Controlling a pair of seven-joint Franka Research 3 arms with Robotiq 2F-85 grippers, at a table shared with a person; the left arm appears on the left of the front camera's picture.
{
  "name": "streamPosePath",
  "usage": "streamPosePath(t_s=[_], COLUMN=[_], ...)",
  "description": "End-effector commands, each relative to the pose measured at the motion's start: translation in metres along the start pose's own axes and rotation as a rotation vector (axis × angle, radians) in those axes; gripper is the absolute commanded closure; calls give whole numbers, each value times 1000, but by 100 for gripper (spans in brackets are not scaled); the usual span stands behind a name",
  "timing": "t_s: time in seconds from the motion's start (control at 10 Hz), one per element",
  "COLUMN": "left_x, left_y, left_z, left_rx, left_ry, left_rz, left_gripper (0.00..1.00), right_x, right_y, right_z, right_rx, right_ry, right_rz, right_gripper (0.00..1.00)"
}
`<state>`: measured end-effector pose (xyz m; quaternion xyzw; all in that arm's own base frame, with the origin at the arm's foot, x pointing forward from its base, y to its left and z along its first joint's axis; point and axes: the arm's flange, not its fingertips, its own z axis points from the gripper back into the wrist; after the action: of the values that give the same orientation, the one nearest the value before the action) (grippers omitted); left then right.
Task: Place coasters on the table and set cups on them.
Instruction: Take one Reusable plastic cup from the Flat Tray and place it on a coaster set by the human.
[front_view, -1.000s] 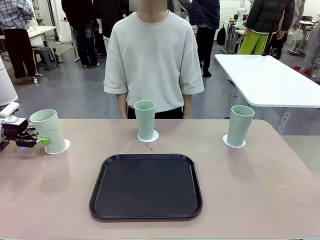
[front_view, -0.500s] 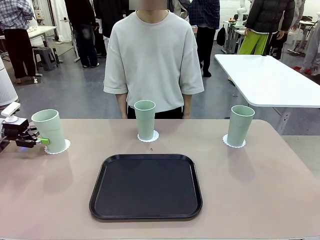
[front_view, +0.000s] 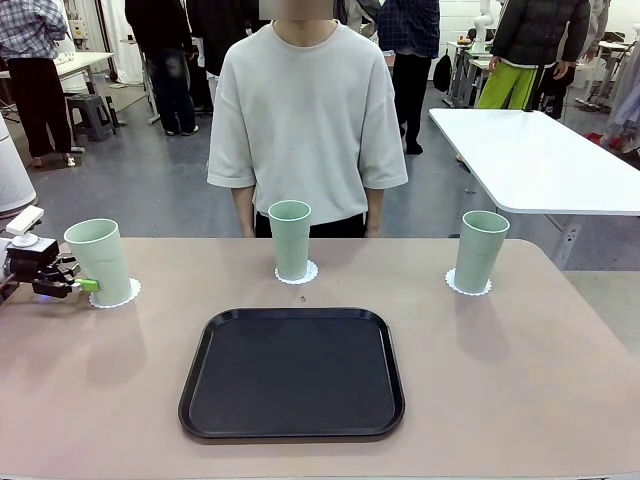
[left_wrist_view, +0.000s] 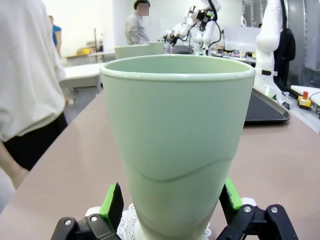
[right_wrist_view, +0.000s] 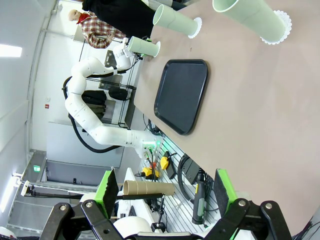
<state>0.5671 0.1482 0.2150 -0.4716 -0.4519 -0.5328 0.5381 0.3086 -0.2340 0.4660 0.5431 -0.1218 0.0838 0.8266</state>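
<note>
L gripper (left_wrist_view: 170, 212) is now opened; cup (front_view: 99, 261) between its pads is released onto coaster (front_view: 116, 294). R gripper (right_wrist_view: 166, 192) is open, empty. All 3 cups look set.

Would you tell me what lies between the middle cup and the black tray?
In the front view, bare table apart from one tiny dark speck between the middle cup and the black tray.

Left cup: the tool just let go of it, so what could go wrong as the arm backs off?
1. The left tool is open, but its fingers sit close on either side of the left cup; a sideways retreat could tip it.
2. The cup stands toward one side of its coaster, so a nudge could slide it off.
3. The cup stands near the table edge.
</note>
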Motion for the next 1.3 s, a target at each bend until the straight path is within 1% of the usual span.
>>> streamPosePath(t_s=[0.0, 0.4, 1.0, 1.1, 1.2], left_x=[3, 2, 4, 8, 19], left_y=[5, 10, 15, 16, 15], left_z=[-1, 11, 37, 46, 60], left_rx=[-2, -54, -36, -26, -13], left_ry=[19, 85, 102, 124, 171], left_rz=[17, 76, 73, 62, 48], left_gripper=[0, 0, 0, 0, 0], right_x=[0, 0, 0, 0, 0], right_y=[1, 1, 1, 1, 1], right_z=[0, 0, 0, 0, 0], right_rx=[9, 9, 9, 9, 9], right_ry=[-1, -1, -1, -1, -1], right_rz=[2, 2, 2, 2, 2], right_gripper=[0, 0, 0, 0, 0])
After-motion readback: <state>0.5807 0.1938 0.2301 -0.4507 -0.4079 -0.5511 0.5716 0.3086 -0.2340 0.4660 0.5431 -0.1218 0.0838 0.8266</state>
